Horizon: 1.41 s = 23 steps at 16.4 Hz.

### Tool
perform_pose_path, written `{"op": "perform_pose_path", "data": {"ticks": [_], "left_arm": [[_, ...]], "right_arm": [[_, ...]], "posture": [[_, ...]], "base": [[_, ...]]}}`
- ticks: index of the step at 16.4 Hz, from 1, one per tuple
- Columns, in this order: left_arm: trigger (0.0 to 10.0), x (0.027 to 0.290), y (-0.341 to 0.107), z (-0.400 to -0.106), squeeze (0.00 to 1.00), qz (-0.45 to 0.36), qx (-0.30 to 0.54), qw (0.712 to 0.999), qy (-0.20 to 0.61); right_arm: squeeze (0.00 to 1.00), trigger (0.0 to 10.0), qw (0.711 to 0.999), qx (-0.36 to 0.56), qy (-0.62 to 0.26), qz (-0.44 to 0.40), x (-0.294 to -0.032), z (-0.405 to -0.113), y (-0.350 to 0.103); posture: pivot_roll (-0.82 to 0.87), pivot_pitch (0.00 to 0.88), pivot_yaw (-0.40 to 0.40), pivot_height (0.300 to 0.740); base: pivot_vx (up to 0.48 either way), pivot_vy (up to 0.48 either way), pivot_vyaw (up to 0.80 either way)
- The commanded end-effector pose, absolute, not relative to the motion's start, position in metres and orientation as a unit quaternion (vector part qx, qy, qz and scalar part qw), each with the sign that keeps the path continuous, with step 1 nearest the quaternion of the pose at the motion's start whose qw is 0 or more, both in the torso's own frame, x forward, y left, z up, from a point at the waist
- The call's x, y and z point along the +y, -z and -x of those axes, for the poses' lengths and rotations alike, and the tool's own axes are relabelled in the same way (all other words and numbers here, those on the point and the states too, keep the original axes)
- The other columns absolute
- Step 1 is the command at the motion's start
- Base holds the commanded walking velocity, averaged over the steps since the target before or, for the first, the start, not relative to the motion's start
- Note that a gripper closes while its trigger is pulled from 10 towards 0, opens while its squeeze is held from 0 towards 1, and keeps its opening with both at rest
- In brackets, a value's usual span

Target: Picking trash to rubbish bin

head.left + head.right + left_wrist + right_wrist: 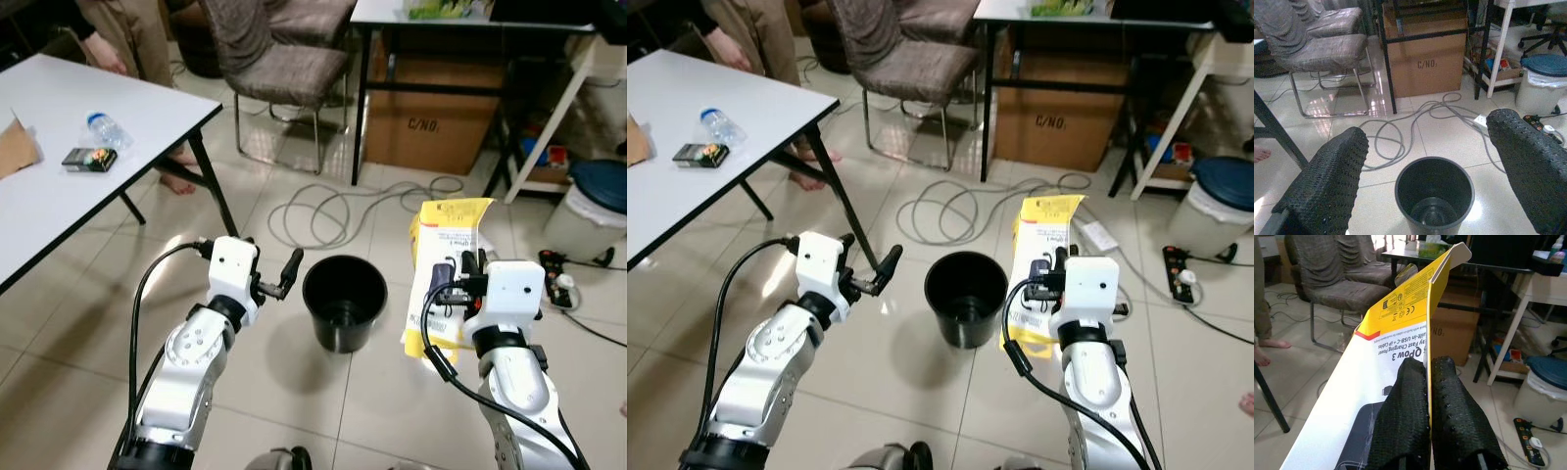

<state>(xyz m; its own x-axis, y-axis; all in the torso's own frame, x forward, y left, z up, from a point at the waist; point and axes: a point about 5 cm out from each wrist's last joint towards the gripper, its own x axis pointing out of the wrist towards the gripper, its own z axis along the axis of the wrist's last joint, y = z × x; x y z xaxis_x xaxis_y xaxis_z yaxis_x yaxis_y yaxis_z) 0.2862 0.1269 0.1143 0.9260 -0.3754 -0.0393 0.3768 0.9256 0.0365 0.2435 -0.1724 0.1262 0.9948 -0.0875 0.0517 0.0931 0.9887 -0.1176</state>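
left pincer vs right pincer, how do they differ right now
The left pincer is open with nothing between its fingers, while the right pincer is shut on the flat yellow and white cardboard box. The left pincer sits left of the round black plastic bin; the right pincer holds the box upright to the bin's right. Both hang above the bin's height.

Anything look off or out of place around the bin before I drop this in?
The black bin stands upright. The right gripper pinches the yellow-and-white carton by one thin edge, its top flap open. A grey cable lies in loose loops on the tiles behind the bin, untidy. Nothing spilled.
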Motion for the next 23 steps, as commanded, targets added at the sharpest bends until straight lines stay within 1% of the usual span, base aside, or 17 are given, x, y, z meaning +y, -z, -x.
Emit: {"op": "perform_pose_path", "data": {"ticks": [1, 4, 6, 23], "left_arm": [[10.0, 0.1290, -0.1161, -0.2856, 0.00, -0.021, 0.013, 0.981, 0.193], [10.0, 0.1291, -0.1158, -0.2852, 0.00, -0.020, 0.013, 0.981, 0.194], [10.0, 0.1259, -0.1167, -0.2844, 0.00, -0.025, 0.009, 0.978, 0.209], [10.0, 0.1251, -0.1167, -0.2801, 0.00, -0.028, 0.011, 0.976, 0.216]], "right_arm": [[0.00, 10.0, 0.997, -0.024, 0.048, 0.056, -0.1723, -0.2428, -0.1254], [0.00, 10.0, 0.997, -0.022, 0.050, 0.049, -0.1728, -0.2420, -0.1249], [0.00, 10.0, 0.997, -0.024, 0.050, 0.052, -0.1722, -0.2416, -0.1251], [0.00, 10.0, 0.997, -0.020, 0.050, 0.055, -0.1718, -0.2405, -0.1229]], "posture": [[-0.07, 0.137, 0.085, 0.740], [-0.07, 0.139, 0.086, 0.740], [-0.07, 0.142, 0.088, 0.740], [-0.07, 0.151, 0.091, 0.740]], "base": [[0.000, 0.000, 0.00], [0.000, 0.000, 0.00], [0.000, 0.000, 0.00], [0.474, 0.000, 0.00]]}}
